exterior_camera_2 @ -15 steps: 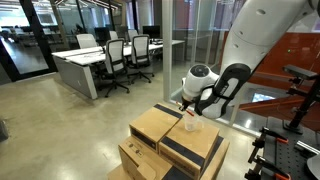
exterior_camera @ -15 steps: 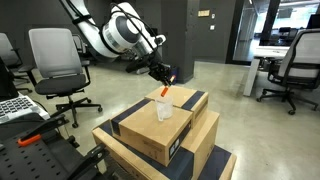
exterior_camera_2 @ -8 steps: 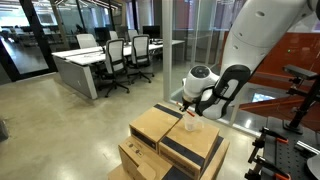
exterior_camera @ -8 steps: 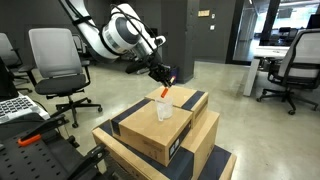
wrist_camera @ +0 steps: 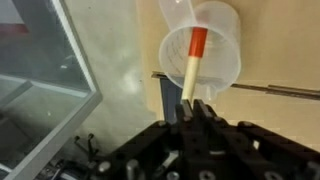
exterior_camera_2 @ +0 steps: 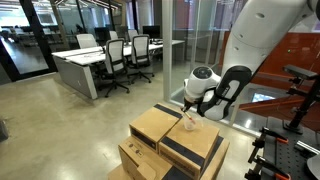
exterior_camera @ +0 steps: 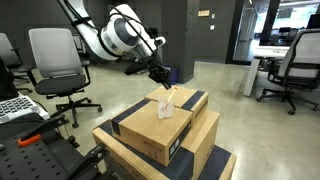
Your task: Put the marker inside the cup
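- The pincer [wrist_camera: 193,108], at lower centre of the wrist view, was closed on the marker [wrist_camera: 190,68], gripping its pale barrel.
- The marker's red cap end showed within the rim of the clear plastic cup [wrist_camera: 228,62], at upper right of that frame.
- The cup stood upright on the counter [exterior_camera: 140,125], a stack of cardboard boxes, mid-frame in both exterior views.

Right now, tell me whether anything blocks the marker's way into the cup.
Nothing visible does. In the wrist view the gripper holds the marker with its orange end pointing into the open mouth of the cup; nothing lies between them.
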Tool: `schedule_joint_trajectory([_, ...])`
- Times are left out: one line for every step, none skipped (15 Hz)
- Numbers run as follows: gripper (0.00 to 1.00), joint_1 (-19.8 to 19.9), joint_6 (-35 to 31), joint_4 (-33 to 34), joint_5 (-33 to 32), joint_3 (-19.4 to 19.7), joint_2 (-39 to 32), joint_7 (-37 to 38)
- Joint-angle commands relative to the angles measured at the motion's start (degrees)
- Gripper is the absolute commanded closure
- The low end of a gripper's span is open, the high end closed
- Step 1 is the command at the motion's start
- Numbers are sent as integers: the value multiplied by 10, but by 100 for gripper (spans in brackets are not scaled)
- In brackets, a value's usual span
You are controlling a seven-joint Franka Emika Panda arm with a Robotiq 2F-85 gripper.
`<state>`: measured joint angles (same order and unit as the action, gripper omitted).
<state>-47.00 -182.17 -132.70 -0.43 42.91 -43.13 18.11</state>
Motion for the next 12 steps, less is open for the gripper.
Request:
schedule_joint_trajectory([100,-6,-25,-17,24,3,4,-25])
schedule_joint_trajectory([100,-7,-27,-20,26,3,4,-27])
schedule_joint_trajectory([100,-8,-29,-22,28,4,4,-30])
schedule_joint_trajectory([100,-9,-28,-24,36,4,6,-25])
schedule_joint_trajectory([74,-11,-30,-26,38,5,5,-28])
schedule_joint_trajectory([73,-5,-32,-30,34,0,12,-39])
schedule_joint_trajectory([67,0,-17,-15,41,-4,-1,-34])
schedule_joint_trajectory([85,0,-17,-15,43,-4,-1,-35])
schedule_joint_trajectory([76,1,-17,-15,45,-4,-1,-36])
schedule_joint_trajectory([69,1,-17,-15,45,-4,-1,-36])
schedule_joint_trajectory([67,1,-17,-15,46,-4,-1,-36])
schedule_joint_trajectory([67,1,-17,-15,46,-4,-1,-36])
